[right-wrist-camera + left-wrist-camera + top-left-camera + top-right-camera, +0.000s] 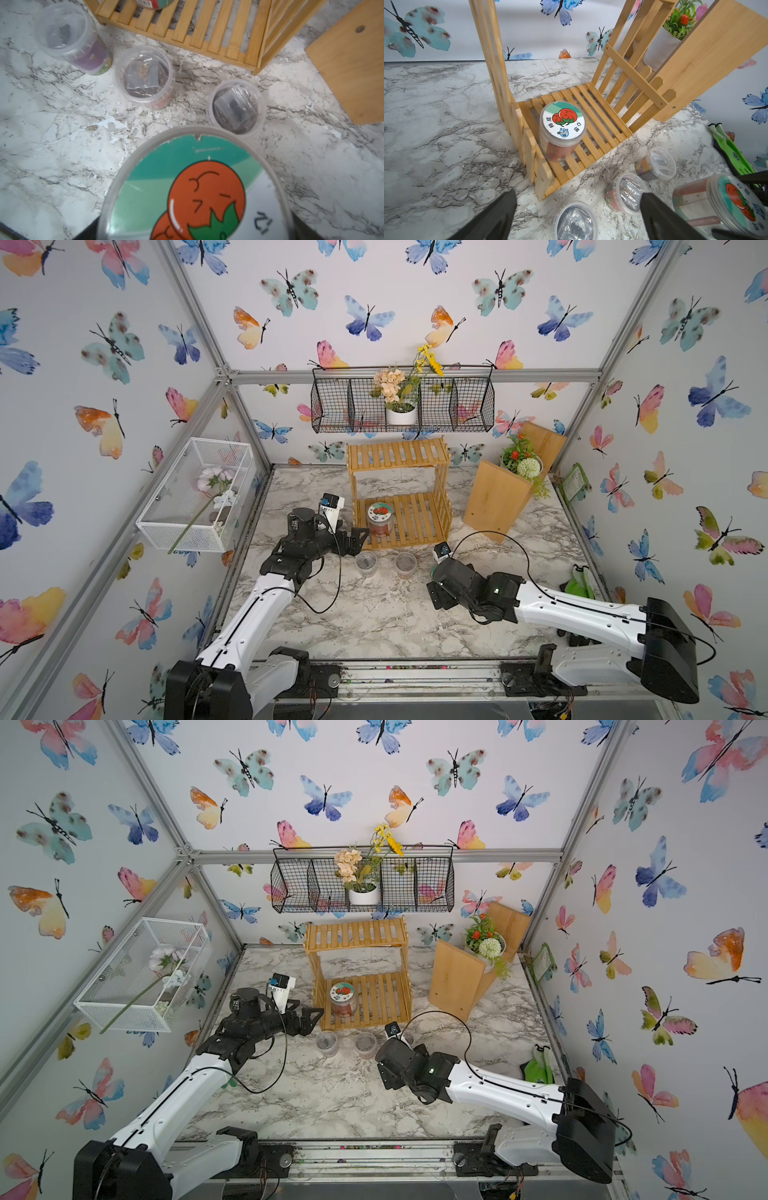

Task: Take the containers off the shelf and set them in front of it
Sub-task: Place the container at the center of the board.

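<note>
Marble tabletop; clear tomato-lid jar on shelf; second jar between right fingers.

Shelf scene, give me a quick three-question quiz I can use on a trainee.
1. True or false: the shelf jar stands on the lower tier of the shelf.
2. How many cups stand on the table in front of the shelf?
3. Pick one. The second jar is: A) on the top tier; B) between the jaws of the right claw; C) in the wire basket.
Key: 1 true; 2 three; 3 B.
</note>
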Available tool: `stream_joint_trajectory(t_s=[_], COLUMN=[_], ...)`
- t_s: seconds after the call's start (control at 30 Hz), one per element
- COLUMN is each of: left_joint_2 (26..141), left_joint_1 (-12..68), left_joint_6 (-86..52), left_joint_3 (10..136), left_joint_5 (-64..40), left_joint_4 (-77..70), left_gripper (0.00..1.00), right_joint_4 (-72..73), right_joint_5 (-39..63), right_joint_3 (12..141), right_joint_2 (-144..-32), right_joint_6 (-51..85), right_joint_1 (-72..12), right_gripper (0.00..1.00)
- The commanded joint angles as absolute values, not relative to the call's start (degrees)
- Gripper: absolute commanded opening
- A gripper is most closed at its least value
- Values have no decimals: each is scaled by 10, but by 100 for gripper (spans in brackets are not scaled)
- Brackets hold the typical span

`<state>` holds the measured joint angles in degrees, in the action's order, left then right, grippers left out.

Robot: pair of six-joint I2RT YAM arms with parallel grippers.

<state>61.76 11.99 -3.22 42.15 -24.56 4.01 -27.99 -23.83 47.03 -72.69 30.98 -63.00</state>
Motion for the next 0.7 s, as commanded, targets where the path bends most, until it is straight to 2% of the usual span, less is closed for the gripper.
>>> stream_joint_trajectory(t_s=[0.0, 0.67], left_joint_2=[612, 612], left_joint_1=[117, 117], left_joint_6=[-35, -32], left_joint_3=[419, 422], left_joint_5=[-268, -265], left_joint_4=[36, 41], left_gripper=[99, 99], right_joint_4=[-261, -188], right_joint_5=[-273, -277], right_joint_3=[448, 390], right_joint_2=[-715, -779], right_joint_6=[346, 387], right_joint_1=[-633, -632], right_gripper=[69, 72])
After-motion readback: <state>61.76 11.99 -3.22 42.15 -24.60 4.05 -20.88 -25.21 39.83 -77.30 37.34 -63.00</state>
